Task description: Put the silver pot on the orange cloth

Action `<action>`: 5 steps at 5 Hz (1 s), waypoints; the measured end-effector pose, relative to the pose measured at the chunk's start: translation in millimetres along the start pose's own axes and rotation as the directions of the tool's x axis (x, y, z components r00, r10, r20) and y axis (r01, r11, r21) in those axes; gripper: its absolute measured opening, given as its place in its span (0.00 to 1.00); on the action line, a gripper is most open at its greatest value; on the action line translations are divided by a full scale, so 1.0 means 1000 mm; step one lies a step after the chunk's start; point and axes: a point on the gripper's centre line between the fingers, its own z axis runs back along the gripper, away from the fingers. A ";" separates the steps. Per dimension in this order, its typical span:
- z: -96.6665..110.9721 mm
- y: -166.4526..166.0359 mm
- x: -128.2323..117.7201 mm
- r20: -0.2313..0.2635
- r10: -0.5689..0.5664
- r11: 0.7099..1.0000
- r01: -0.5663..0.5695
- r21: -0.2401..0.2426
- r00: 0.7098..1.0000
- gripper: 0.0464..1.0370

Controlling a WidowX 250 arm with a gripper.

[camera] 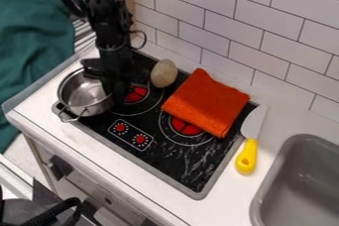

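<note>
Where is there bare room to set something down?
Bare: the black stovetop between red-knobbed panel, orange cloth and near corner; the white counter between knife, tiled wall and sink. Crowded: around the silver pot and pincer.

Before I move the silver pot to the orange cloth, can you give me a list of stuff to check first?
1. Pincer is at the pot: ok, it is by the pot's right side.
2. Pincer has a good hold on the pot: cannot tell.
3. Pot is upright: ok, its open top faces up.
4. Orange cloth is laid out for the pot: ok, it lies folded on the stove.
5. Way across has nothing to bump: not ok, a pale roundish thing sits by the cloth's near-pot side.
6. Knife is out of the way: ok, it is past the cloth's far side.
</note>
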 end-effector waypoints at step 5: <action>0.046 -0.156 0.017 0.077 -0.220 0.973 0.213 0.084 0.973 0.01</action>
